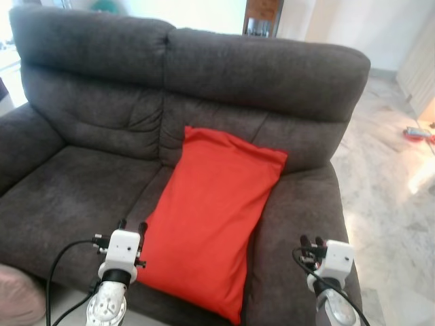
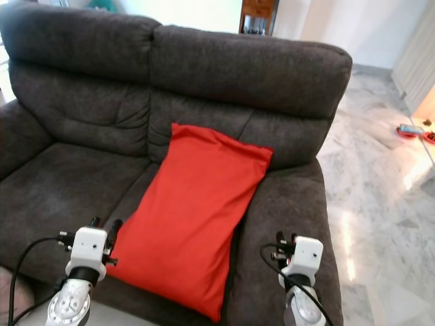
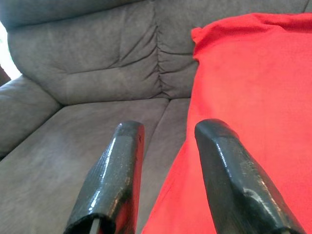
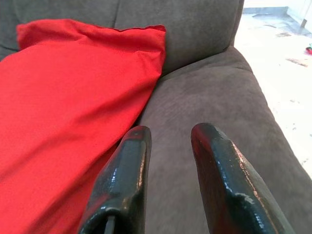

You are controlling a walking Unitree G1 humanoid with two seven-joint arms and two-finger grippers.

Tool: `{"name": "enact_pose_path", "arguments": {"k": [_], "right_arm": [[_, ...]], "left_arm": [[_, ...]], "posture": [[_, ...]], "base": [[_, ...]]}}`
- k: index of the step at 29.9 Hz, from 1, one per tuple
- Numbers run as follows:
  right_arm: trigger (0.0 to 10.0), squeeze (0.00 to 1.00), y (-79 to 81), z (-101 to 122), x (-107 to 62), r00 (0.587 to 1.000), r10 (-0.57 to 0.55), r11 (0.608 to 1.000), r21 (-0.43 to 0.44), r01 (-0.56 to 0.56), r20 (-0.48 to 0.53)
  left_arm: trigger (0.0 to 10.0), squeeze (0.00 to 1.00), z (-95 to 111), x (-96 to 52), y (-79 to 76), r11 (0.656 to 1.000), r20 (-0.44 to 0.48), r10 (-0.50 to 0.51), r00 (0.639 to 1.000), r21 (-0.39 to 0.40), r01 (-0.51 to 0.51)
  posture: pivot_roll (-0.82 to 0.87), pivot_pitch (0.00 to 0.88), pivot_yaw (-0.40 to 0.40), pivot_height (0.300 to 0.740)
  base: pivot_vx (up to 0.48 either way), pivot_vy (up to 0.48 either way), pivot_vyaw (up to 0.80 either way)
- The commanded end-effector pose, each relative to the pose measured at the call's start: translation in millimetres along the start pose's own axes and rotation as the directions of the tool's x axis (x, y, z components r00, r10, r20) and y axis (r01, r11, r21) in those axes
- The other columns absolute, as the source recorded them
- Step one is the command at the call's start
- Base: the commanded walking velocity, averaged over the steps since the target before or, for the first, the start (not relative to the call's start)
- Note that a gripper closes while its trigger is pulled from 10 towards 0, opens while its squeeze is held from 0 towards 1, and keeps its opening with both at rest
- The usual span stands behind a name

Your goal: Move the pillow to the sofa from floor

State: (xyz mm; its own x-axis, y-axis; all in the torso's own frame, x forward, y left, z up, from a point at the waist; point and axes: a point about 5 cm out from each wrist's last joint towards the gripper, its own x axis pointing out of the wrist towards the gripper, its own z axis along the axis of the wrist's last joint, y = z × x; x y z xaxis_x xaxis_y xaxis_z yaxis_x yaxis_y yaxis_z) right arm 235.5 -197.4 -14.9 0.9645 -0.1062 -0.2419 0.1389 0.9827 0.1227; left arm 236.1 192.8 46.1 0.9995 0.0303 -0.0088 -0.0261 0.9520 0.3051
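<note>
A red pillow (image 1: 212, 214) lies on the dark grey sofa (image 1: 88, 183), leaning from the seat's front edge up against the backrest, on the right-hand seat. My left gripper (image 1: 132, 225) hovers at the seat's front edge just left of the pillow's lower corner, open and empty. In the left wrist view the pillow (image 3: 253, 107) spreads beyond the fingers (image 3: 122, 165). My right gripper (image 1: 311, 242) is over the right end of the seat, open with nothing between its fingers (image 4: 127, 170); the pillow (image 4: 63, 97) lies to its left.
Pale marble floor (image 1: 394, 197) runs along the sofa's right side, with small red items (image 1: 416, 133) lying on it far right. A pinkish object (image 1: 20, 293) sits at the lower left by the sofa's front. A dark cabinet (image 1: 262, 17) stands behind the backrest.
</note>
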Motion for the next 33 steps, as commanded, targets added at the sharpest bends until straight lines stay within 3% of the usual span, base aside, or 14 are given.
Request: {"name": "enact_pose_path", "arguments": {"k": [1,24,27,33], "right_arm": [[10.0,0.0,-1.7,-1.4,-0.3,1.0,-0.007,1.0,0.002,0.007,-0.007],[10.0,0.0,-4.8,-8.6,0.5,0.999,-0.005,1.0,0.004,0.006,-0.051],[10.0,0.0,-4.2,-9.8,0.6,0.998,-0.005,1.0,0.005,0.005,-0.06],[10.0,0.0,-7.2,-18.0,-0.7,0.991,-0.026,1.0,0.008,0.027,-0.128]], "left_arm": [[10.0,0.0,-1.1,0.2,1.4,1.0,-0.004,0.011,1.0,-0.001,-0.011],[10.0,0.0,-2.2,1.6,-2.1,1.0,-0.007,0.001,1.0,0.004,-0.001],[10.0,0.0,-20.0,1.3,-5.9,0.999,-0.103,-0.034,0.994,-0.012,0.033],[10.0,0.0,-40.1,1.1,-3.0,0.999,-0.215,-0.017,0.976,-0.045,0.008]], "posture": [[0.12,0.0,-0.06,0.74],[0.12,0.0,-0.065,0.74],[0.12,0.0,-0.065,0.74],[0.12,0.0,-0.061,0.74]], "base": [[-0.27,0.0,0.0],[-0.289,0.0,0.0],[-0.087,0.0,0.0],[0.0,0.0,0.0]]}}
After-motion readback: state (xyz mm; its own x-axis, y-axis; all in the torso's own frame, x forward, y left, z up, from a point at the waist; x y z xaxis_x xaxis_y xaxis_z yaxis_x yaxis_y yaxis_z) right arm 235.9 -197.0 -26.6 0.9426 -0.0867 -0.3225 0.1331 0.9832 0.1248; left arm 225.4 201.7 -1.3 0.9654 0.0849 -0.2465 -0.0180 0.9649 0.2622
